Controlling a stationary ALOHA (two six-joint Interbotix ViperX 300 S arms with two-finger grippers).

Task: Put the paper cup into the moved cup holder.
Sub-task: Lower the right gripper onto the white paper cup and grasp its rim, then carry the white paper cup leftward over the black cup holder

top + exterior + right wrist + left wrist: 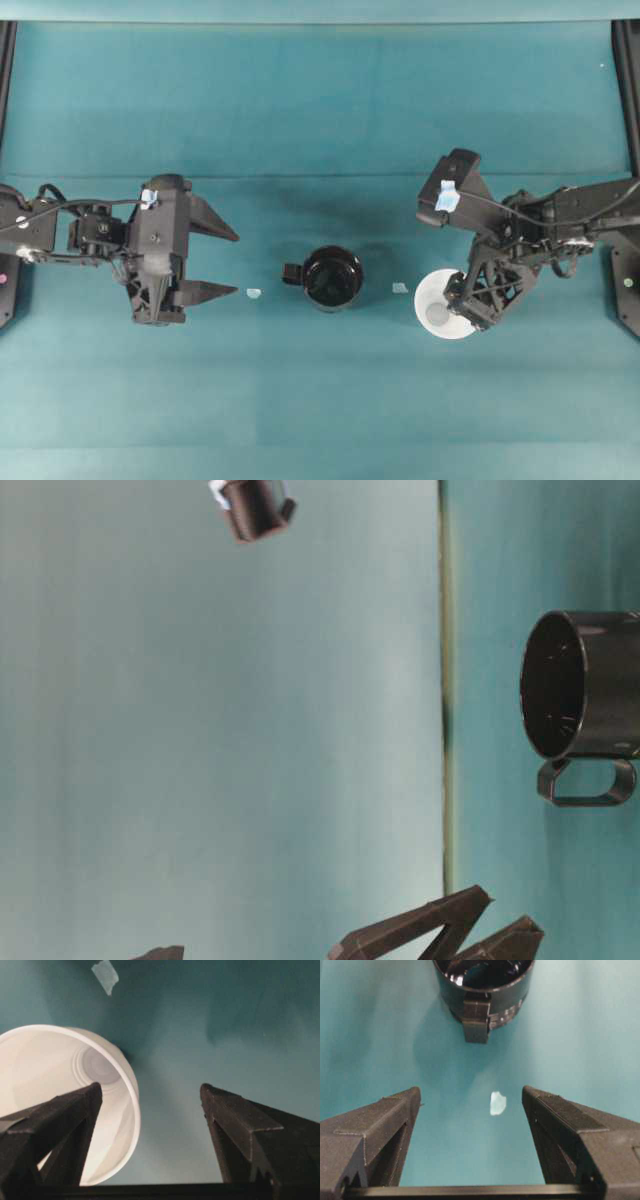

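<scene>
The white paper cup stands upright on the teal table, right of centre. In the right wrist view its open mouth shows at the left. My right gripper is open above the cup. One finger hangs over the cup's opening, the other is outside it, and the near rim lies between them. The black cup holder stands mid-table, empty, with its handle toward my left gripper. That gripper is open, empty and well short of the holder, fingers level with a tape scrap.
Small pale tape scraps lie on the table left and right of the holder; they also show in the left wrist view and the right wrist view. The table-level view is turned sideways and shows the holder upright on the table.
</scene>
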